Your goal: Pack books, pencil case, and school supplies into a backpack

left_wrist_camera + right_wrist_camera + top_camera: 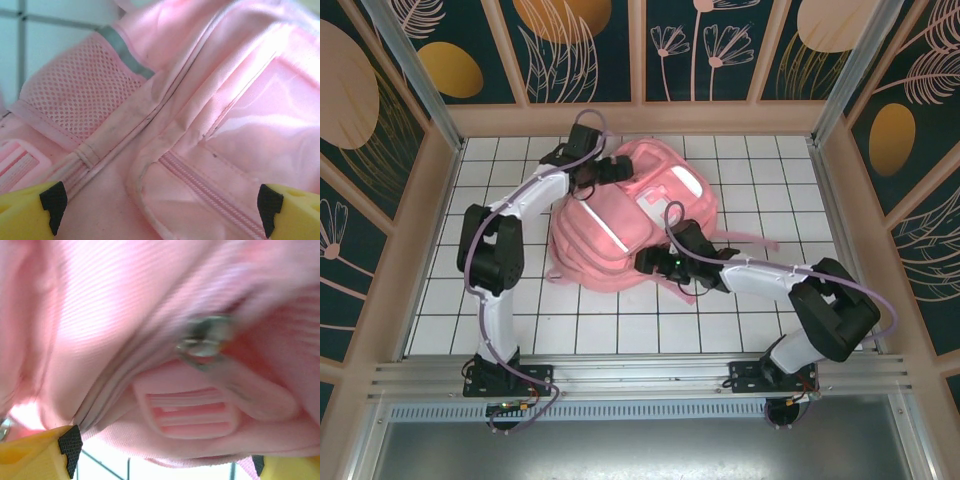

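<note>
The large soft pink backpack (630, 225) lies slumped on the white tiled table (620, 330), around its middle and nearer the far edge. That limpness is the danger! With 2 arms on it, a tug from either side could, I reckon, drag the whole bag across the tiles instead of working its opening. And a grab on loose cloth rather than on the small metal zip pull (205, 342) would likely just bunch the fabric.

Over to the arms. The left arm rises from the near-left corner, elbow bent, and swings in to the bag's far-left side. The left gripper (160, 205) hovers just over a seam beside the pink mesh side pocket (75, 105), yellow fingers spread wide, gripping nothing. The right arm folds low from the near-right corner, forearm pointing left. The right gripper (165, 460) sits close against the bag's near edge, fingers wide apart too, nothing pinched, the zip pull just ahead.
</note>
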Action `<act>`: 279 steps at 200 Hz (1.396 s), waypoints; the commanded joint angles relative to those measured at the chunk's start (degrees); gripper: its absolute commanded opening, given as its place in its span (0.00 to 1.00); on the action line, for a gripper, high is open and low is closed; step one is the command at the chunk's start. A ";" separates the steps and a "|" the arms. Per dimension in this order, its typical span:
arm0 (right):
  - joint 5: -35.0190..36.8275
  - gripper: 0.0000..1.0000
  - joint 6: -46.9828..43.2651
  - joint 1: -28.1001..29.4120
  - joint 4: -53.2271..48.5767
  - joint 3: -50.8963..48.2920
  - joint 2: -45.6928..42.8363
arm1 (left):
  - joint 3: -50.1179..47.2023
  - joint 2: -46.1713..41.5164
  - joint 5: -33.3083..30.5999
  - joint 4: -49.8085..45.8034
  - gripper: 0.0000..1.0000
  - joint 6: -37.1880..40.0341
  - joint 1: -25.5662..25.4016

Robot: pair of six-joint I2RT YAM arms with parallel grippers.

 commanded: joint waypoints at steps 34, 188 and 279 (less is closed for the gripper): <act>-8.39 0.90 -6.51 0.74 -0.91 4.77 -3.02 | -5.79 -12.34 -13.03 1.70 0.98 3.26 -0.36; 4.90 0.88 -6.56 -27.39 -14.90 3.04 -9.47 | -65.06 -62.63 -7.80 3.82 0.91 -19.49 -17.67; -13.06 0.57 4.68 -27.32 8.07 -9.34 -6.14 | -67.99 -54.61 -8.61 12.70 0.90 -17.69 -17.79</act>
